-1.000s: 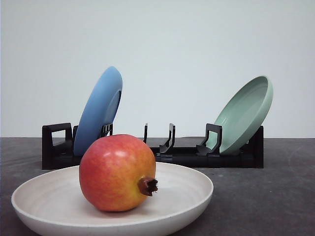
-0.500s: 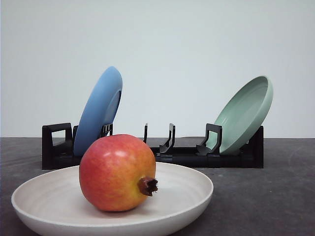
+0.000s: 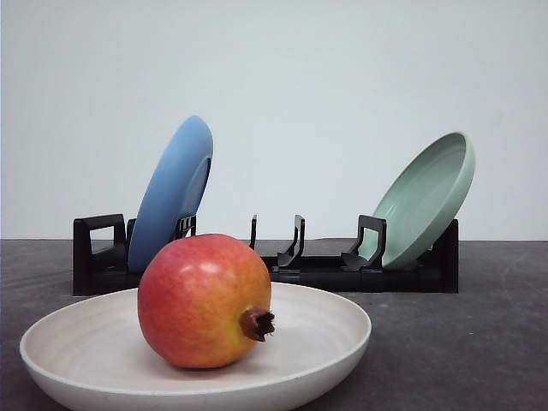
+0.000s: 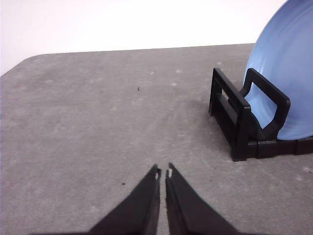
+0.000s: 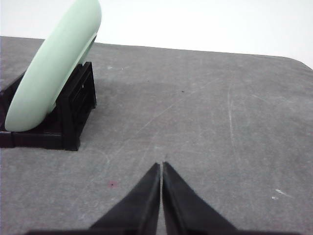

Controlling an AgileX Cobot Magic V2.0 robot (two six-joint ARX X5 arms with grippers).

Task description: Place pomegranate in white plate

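Nothing has moved since the earlier front frames: fruit, plates and rack sit exactly as before.

Left gripper (image 4: pixel 163 172): fingers drawn together, tips nearly touching, nothing between them. It hangs over bare grey table (image 4: pixel 98 127), beside the end of the black rack (image 4: pixel 242 122) that carries the blue plate (image 4: pixel 288 78).

Right gripper (image 5: pixel 161 166): fingers likewise pressed together and empty, over bare table near the rack's other end, where the green plate (image 5: pixel 54 73) leans.

Pomegranate (image 3: pixel 204 300): resting inside the white plate (image 3: pixel 334 330), at about the plate's middle, crown pointing to the right and a little toward the camera. It touches the plate floor and stands clear of the rim. Neither gripper is near it.

White plate: flat on the table, in front of the rack and apart from it.

Finding: the placement appears complete. What remains, by my judgement, is only to hold both arms well away from the plate. Any retreat should run up and back, not across the plate or rack, since the fruit is round and would roll from a slight knock, and the leaning plates could be tipped by a brush against the rack
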